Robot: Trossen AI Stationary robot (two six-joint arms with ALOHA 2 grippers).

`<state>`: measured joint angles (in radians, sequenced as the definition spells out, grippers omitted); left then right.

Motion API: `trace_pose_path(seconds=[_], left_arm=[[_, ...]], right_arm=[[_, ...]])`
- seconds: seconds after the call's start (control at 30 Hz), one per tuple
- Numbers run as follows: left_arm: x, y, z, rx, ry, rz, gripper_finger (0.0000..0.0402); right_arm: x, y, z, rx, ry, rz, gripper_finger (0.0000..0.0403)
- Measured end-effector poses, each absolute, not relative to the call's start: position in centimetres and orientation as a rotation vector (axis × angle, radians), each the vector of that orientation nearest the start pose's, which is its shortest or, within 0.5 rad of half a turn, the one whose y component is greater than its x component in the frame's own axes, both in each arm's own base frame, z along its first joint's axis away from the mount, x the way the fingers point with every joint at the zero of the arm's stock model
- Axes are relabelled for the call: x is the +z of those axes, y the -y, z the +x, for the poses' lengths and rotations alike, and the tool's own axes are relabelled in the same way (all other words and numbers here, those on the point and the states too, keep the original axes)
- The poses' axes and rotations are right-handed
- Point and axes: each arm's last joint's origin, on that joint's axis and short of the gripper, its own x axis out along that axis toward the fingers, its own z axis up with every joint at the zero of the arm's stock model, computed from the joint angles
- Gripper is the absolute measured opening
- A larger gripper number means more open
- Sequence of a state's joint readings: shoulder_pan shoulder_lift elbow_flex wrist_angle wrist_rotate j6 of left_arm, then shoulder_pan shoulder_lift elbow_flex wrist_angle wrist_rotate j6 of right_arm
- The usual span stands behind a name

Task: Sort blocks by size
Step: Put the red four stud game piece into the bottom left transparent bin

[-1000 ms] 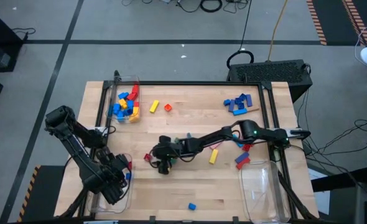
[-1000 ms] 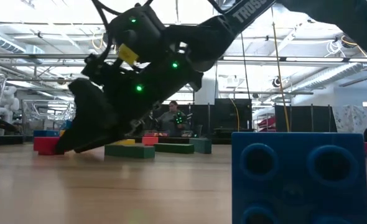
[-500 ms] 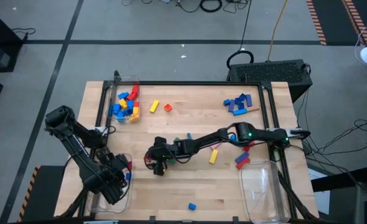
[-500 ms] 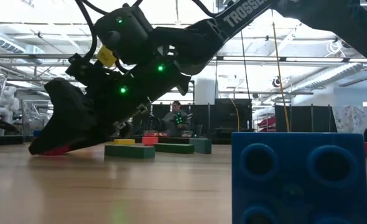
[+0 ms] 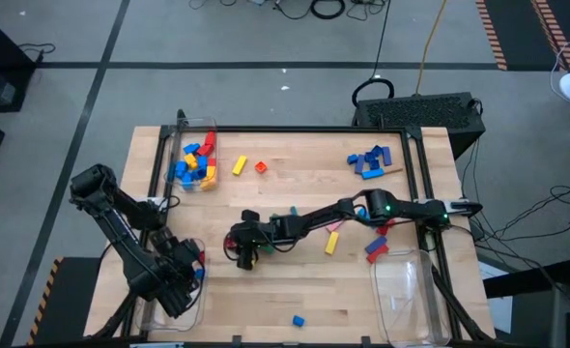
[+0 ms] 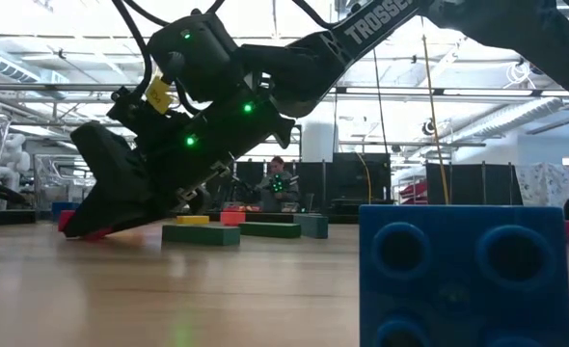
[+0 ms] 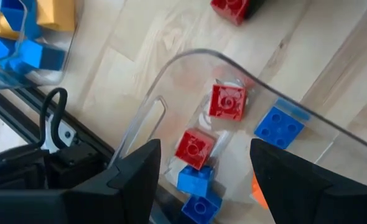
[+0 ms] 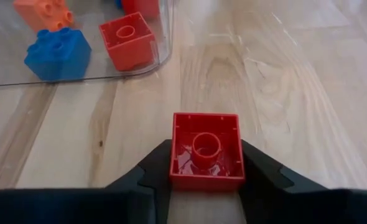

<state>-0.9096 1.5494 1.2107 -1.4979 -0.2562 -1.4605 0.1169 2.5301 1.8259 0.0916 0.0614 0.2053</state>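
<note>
My right hand [image 8: 205,180] has its two fingers [image 8: 143,177] pressed against the sides of a small red cube [image 8: 206,151] — closed on it, as far as I can judge, with the cube sitting low at the table [image 5: 295,193]. From above, the hand [image 5: 243,248] is stretched far across to the table's left half, near the front-left bin [image 5: 194,290]. That bin already holds small cubes, red and blue [image 7: 227,102], so I take this step to be picking up one more small block for that pile.

Next I need a clean lift, a short carry over the bin's clear rim [image 8: 165,43], and a release above the cubes inside. The rim is close, so the cube must clear it before I let go.

My left hand [image 7: 202,171] waits open over that same bin, fingers spread. It crowds the drop spot a little.

Farther out: a second bin [image 5: 194,159] at the back left with mixed blue, yellow and red blocks, a blue cluster [image 5: 369,161] at the back right, an empty bin [image 5: 411,295] at the front right, and a lone blue block [image 5: 299,320] at the front edge.

Compared with a second ago, the right hand has slid left onto the cube and its fingers have drawn in — they stood wider then.
</note>
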Motion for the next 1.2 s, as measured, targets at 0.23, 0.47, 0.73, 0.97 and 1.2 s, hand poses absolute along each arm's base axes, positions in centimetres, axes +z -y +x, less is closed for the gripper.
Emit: trace_pose_path(seconds=[0.23,0.47,0.73,0.97,1.2], left_arm=[[25.0,18.7,15.7,0.631,-1.308,-0.130,0.0249],[25.1,19.3,17.0,0.486,-1.072,0.036,0.0249],[25.2,20.4,18.1,0.230,-1.007,0.326,0.0249],[25.5,20.5,18.5,0.189,-0.908,0.531,0.0249],[24.8,20.7,19.2,0.197,-0.892,0.634,0.0249]], right_arm=[[9.4,-5.9,53.5,0.012,-0.633,0.111,0.0119],[14.3,-6.6,52.7,0.189,-0.630,0.080,0.0128],[20.2,-7.2,51.4,0.426,-0.568,0.147,0.0128],[21.7,-7.3,51.1,0.482,-0.532,0.180,0.0129],[22.2,-7.2,51.3,0.548,-0.495,0.234,0.0129]])
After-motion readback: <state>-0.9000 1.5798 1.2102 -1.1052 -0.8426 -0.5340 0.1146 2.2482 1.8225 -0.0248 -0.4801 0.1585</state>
